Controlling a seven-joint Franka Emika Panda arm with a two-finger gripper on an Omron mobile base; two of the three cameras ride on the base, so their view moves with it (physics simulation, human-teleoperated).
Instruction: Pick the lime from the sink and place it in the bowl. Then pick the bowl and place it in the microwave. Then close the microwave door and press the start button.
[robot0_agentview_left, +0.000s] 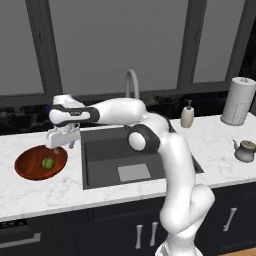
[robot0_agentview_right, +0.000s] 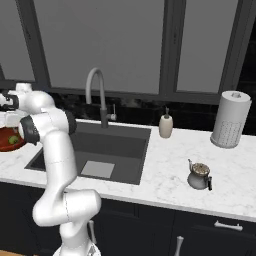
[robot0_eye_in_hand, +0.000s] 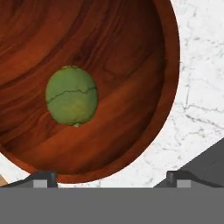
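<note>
The lime (robot0_eye_in_hand: 71, 96) lies loose inside the reddish-brown bowl (robot0_eye_in_hand: 131, 65), just below its middle in the hand view. In the left base view the bowl (robot0_agentview_left: 25, 167) sits on the marble counter left of the sink (robot0_agentview_left: 105, 150), with the lime (robot0_agentview_left: 48, 162) in it. My gripper (robot0_agentview_left: 58, 148) hangs just above the bowl's right rim, open, with nothing between its fingertips (robot0_eye_in_hand: 42, 178). From the right base view the bowl (robot0_agentview_right: 4, 142) and lime (robot0_agentview_right: 13, 140) peek out at the far left behind my arm. The microwave and its door are out of view.
A curved steel faucet (robot0_agentview_left: 131, 82) rises behind the sink. On the counter to the right stand a soap bottle (robot0_agentview_left: 187, 116), a paper towel roll (robot0_agentview_left: 238, 100) and a small kettle (robot0_agentview_left: 245, 150). Dark windows line the back wall.
</note>
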